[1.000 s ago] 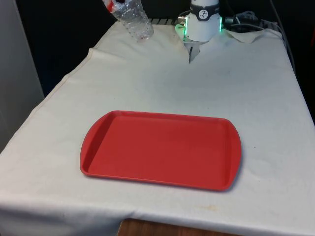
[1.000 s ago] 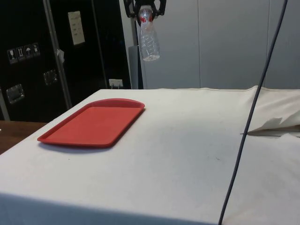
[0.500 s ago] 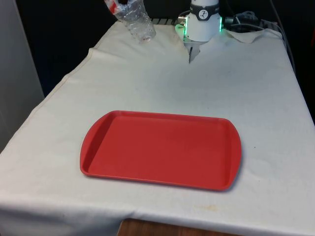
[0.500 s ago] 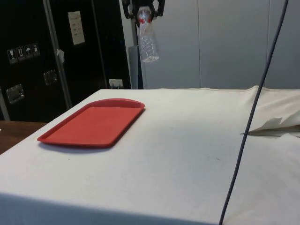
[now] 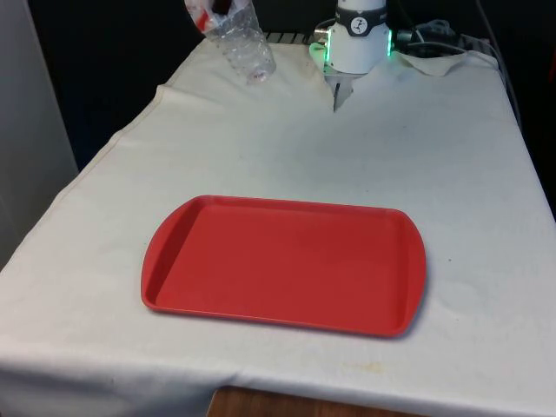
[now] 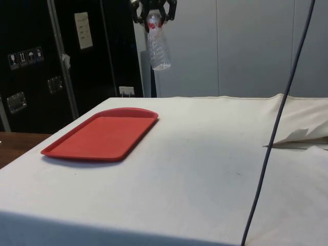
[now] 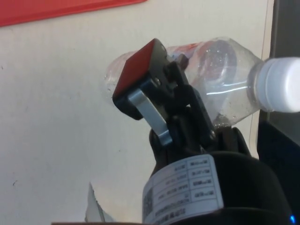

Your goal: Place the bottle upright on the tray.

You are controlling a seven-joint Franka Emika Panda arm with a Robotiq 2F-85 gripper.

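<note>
Gripper clamped on the bottle near its neck, fingers narrowed to the bottle's width, high in the air above the table's far end. Seen from the side as a dark claw at the top edge, bottle hanging below it, cap end up and base down, tilted a little off vertical. In the front view, gripper at the top edge toward the front view's left, bottle slanting down from it, base over the cloth. In the wrist view, gripper closed across the bottle, one finger with a flat reddish pad pressed to the clear wall, white cap sticking out sideways.

Clear thin plastic, ribbed and crinkled, catching light, red on the label by the neck, looks empty.

Tray well apart from the bottle, flat on the cloth nearer the table's front edge. Red, smooth, rectangular with rounded corners and a low raised rim, bare inside. Same tray in the side view, and a red strip of it in the wrist view.

White cloth, matte, faintly wrinkled, hanging over the table's edges
</note>
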